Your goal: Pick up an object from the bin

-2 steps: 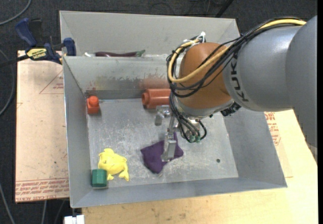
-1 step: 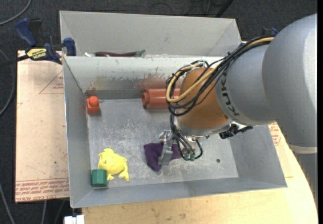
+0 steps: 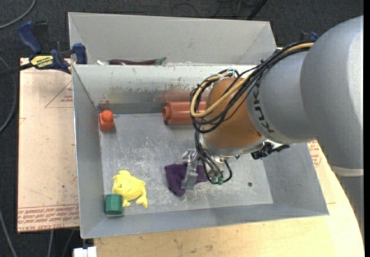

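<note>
A: The grey bin (image 3: 87,151) is holding little. The gripper (image 3: 191,176) is resting against a crumpled purple piece (image 3: 172,177) on the floor, toward the near wall.

B: Whether it is open or closed, nobody is telling from here. An off-centre hold is risking a slip.

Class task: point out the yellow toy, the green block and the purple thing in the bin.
yellow toy (image 3: 129,186): camera view, on the middle of its body.
green block (image 3: 114,204): camera view, on its top face.
purple thing (image 3: 173,176): camera view, on its broad left part.
</note>
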Motion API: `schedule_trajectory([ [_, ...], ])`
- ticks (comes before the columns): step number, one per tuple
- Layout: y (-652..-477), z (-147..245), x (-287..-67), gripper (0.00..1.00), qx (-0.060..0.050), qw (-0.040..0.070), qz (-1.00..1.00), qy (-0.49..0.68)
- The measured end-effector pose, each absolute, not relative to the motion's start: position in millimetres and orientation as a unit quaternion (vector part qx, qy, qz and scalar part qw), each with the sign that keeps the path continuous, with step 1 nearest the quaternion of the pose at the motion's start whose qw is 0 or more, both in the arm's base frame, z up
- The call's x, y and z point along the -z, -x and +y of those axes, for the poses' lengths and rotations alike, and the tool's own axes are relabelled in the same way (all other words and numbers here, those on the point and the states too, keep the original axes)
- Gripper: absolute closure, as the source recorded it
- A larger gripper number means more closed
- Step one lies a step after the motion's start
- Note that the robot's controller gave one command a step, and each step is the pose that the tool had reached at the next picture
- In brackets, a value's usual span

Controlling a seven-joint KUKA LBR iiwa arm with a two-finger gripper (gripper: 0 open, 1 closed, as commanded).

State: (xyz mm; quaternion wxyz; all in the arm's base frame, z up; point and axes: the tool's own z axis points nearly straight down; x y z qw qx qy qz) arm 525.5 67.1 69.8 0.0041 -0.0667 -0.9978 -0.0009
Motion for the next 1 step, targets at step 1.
schedule_trajectory([
  [1,-521.5,57.0,-209.5,1.0,0.001,0.002,-0.996,0.091],
])
